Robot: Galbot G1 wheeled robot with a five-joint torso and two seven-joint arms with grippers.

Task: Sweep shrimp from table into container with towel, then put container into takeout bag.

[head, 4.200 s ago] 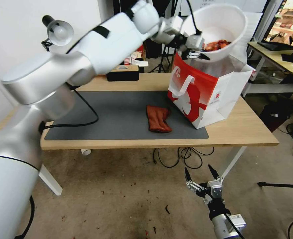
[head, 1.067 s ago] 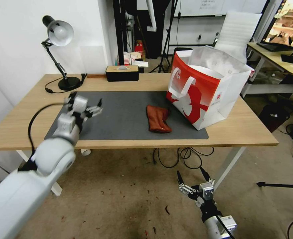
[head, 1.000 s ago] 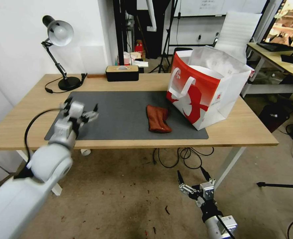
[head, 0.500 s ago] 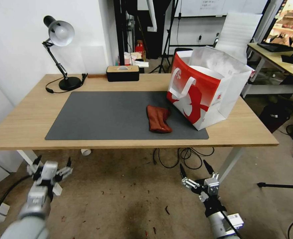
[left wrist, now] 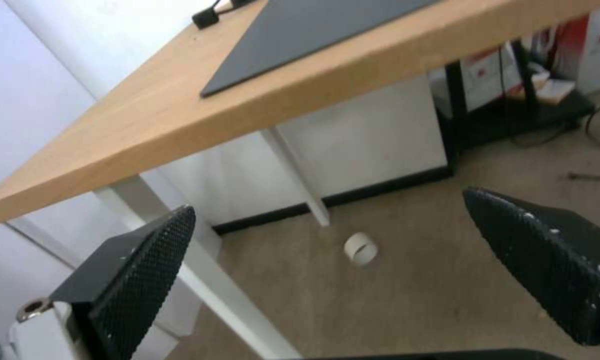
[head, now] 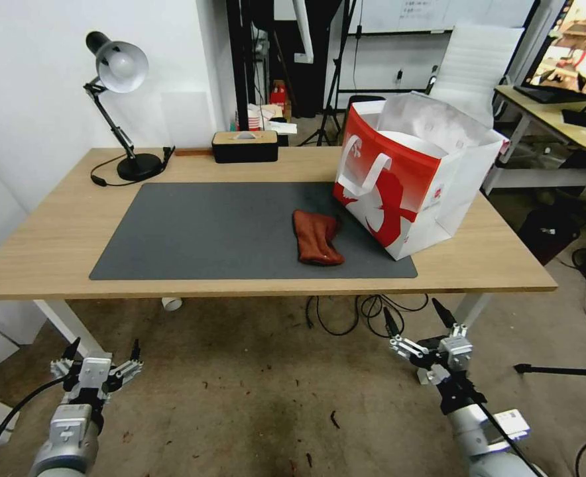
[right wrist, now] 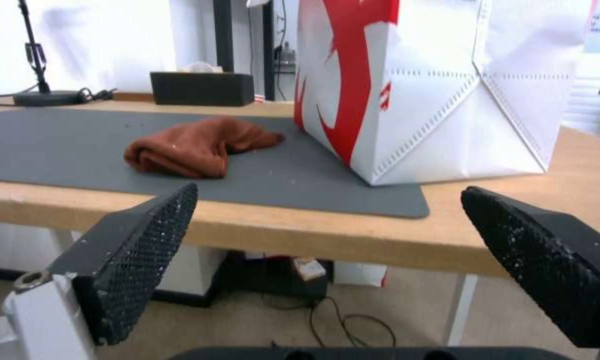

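We keep both grippers, left gripper (head: 101,358) and right gripper (head: 419,321), fingers apart, low, clear of worktop (head: 54,232) and takeout bag (head: 406,179).

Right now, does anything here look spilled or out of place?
Yes: small red bits lie scattered on the floor in front of the table, like spilled scraps. The towel lies rumpled on the mat beside the takeout bag. Both grippers hang low, open.

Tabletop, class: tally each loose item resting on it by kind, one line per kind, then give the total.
Towel: 1
Takeout bag: 1
Desk lamp: 1
Dark box with wooden top: 1
Grey mat: 1
Total: 5
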